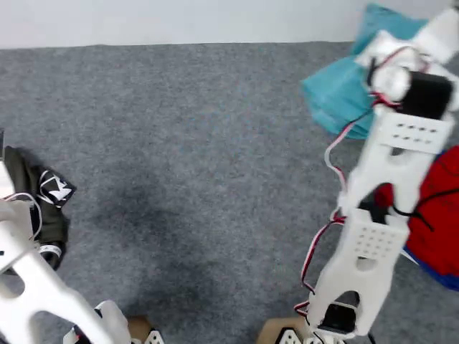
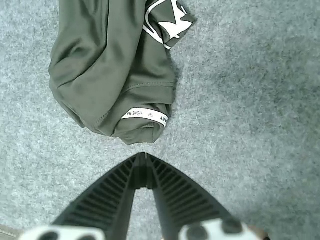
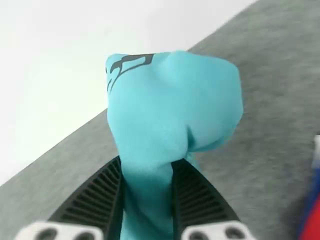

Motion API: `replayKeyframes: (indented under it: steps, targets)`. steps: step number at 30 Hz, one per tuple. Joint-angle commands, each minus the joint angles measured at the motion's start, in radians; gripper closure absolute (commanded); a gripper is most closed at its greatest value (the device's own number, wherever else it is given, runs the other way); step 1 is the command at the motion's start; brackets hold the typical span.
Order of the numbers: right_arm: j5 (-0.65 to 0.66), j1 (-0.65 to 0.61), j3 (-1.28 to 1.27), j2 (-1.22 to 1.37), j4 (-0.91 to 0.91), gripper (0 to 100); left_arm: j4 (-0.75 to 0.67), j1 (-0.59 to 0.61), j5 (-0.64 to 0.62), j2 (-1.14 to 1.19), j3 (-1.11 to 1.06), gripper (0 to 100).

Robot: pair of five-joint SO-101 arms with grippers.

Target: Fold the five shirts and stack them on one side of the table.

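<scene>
Cloth of teal shirt (image 3: 175, 100) fills clamped right claw (image 3: 148, 167); left claw (image 2: 144, 159) closed, empty, near cropped olive shirt (image 2: 107, 70).

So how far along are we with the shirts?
Early, it seems. Done: possibly the olive shirt, bunched in a rough fold at the table's left edge, with the left gripper shut and empty beside it. In hand: the teal shirt, clamped in the right gripper. Left: the red shirt, heaped at right over blue fabric.

Left hand (image 2: 145, 159) closed; right hand (image 3: 147, 165) clamps teal shirt (image 3: 175, 100).
</scene>
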State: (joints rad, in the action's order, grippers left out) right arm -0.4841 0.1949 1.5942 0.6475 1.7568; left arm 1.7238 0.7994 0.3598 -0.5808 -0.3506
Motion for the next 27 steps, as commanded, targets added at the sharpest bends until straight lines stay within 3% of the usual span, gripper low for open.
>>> replayKeyframes:
  steps: [1, 13, 27]
  targets:
    - [0.012, 0.068, -0.069, -0.119, 0.039, 99.1, 0.008, 0.0, 0.015, -0.023, 0.028, 100]
    - [0.025, 0.122, -0.715, -0.496, 0.031, 99.1, 0.006, -0.002, 0.017, -0.015, 0.079, 100]
    - [0.133, 0.349, -0.756, -0.328, 0.03, 99.1, 0.009, -0.054, 0.015, -0.015, 0.074, 100]
